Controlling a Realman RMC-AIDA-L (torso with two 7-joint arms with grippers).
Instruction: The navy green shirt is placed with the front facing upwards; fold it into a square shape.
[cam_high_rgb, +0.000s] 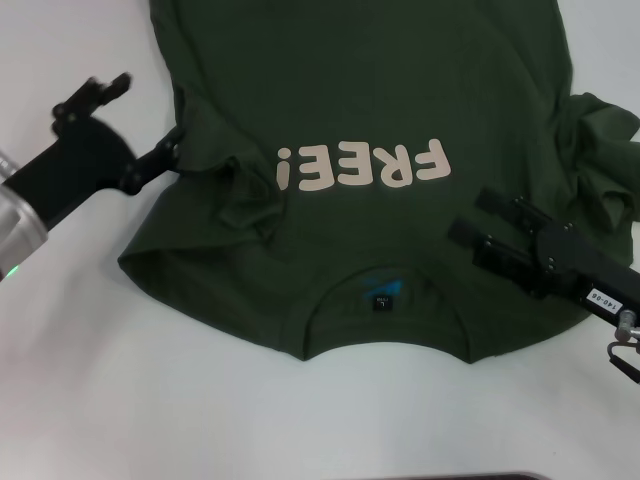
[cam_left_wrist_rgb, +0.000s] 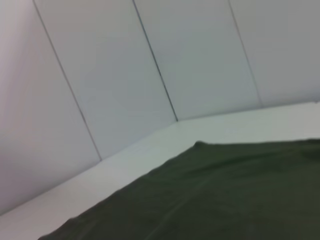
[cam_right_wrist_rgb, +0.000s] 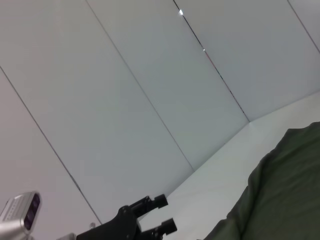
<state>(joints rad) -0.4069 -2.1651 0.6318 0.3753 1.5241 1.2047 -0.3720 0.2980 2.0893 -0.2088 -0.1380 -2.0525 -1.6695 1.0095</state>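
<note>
Two grippers are in my head view, one at each side of the navy green shirt, which lies front up on the white table with its collar at the near edge and its body running to the far edge of the view. Its cream "FREE!" lettering reads upside down to me, and the small black neck label sits just inside the collar. My left gripper is over the table at the shirt's left edge; its fingers are spread wide, one raised over bare table, the other tip touching the bunched left sleeve, so it grasps nothing that I can see. My right gripper hangs over the shirt's near right shoulder, just right of the lettering, fingers apart and pointing left, nothing between them. Beyond it the right sleeve is crumpled at the right edge. From the left wrist camera I see only a flat stretch of the shirt against the wall. From the right wrist camera I see a rumpled edge of the shirt and, farther off, the left gripper with its fingers parted.
</note>
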